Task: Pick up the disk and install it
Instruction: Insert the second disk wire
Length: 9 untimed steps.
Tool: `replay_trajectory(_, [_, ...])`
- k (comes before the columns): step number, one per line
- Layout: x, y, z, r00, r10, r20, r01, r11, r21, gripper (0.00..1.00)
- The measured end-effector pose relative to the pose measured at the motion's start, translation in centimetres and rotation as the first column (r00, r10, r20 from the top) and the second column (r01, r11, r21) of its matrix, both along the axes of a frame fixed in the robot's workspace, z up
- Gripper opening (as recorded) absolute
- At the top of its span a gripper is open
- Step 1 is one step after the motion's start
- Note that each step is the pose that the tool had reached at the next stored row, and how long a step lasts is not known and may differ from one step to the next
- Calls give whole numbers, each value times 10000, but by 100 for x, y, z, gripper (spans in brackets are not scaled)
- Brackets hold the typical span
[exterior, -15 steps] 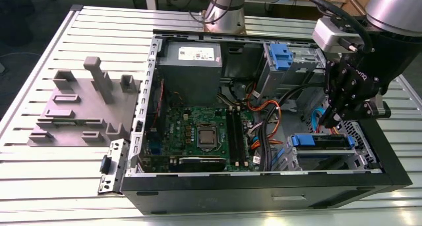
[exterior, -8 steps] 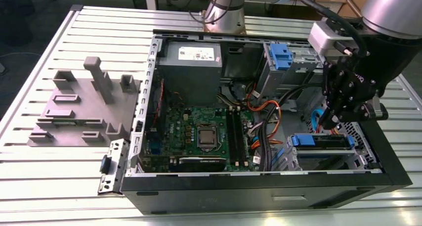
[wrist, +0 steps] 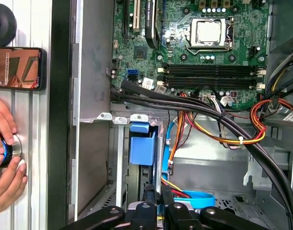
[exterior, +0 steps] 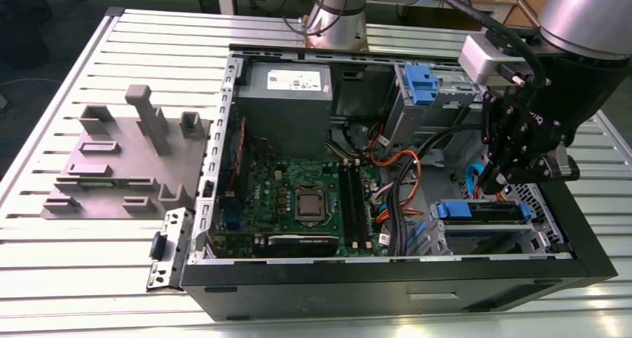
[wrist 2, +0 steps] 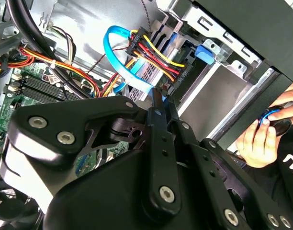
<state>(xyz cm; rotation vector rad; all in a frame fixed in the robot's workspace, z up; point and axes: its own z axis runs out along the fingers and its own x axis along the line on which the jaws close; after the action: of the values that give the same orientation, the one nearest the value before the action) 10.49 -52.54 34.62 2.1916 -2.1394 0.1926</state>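
Observation:
The disk (exterior: 484, 214), silver with blue side rails, stands on edge in the drive bay at the front corner of the open computer case (exterior: 395, 279), on the exterior view's right. In the first wrist view its blue rail end (wrist: 140, 143) shows inside the bay slot. My gripper (exterior: 499, 181) hangs just above the disk's far end, among the cables. In both wrist views the black fingers (wrist 2: 158, 103) (wrist: 149, 191) stand close together, almost shut, next to a blue data cable (wrist 2: 113, 52) and a red-yellow power plug (wrist 2: 151, 52). They most likely pinch something thin.
A grey power supply with a white sticker (exterior: 286, 86) sits at the case's back, a blue upright clip (exterior: 419, 83) beside it. Motherboard (exterior: 296, 197) and cable bundles (exterior: 395, 168) fill the middle. A grey fixture (exterior: 118, 153) lies on the table. A person's hands (wrist: 5, 158) and a phone (wrist: 17, 68) are beside the case.

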Motion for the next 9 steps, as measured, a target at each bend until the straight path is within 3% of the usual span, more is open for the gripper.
replay_trajectory(1, [-1,-1,0,10000,0,12,0,10000,28,16])
replay_trajectory(2, [-1,-2,0,10000,0,21,0,9999,118,16])
replay_trajectory(5, [-3,-15,-3,10000,-1,38,-1,9988,484,16])
replay_trajectory(7, [-3,-27,-4,10000,-2,39,0,9983,575,16])
replay_trajectory(9, [-2,-49,-6,10000,-1,39,-1,9983,584,16])
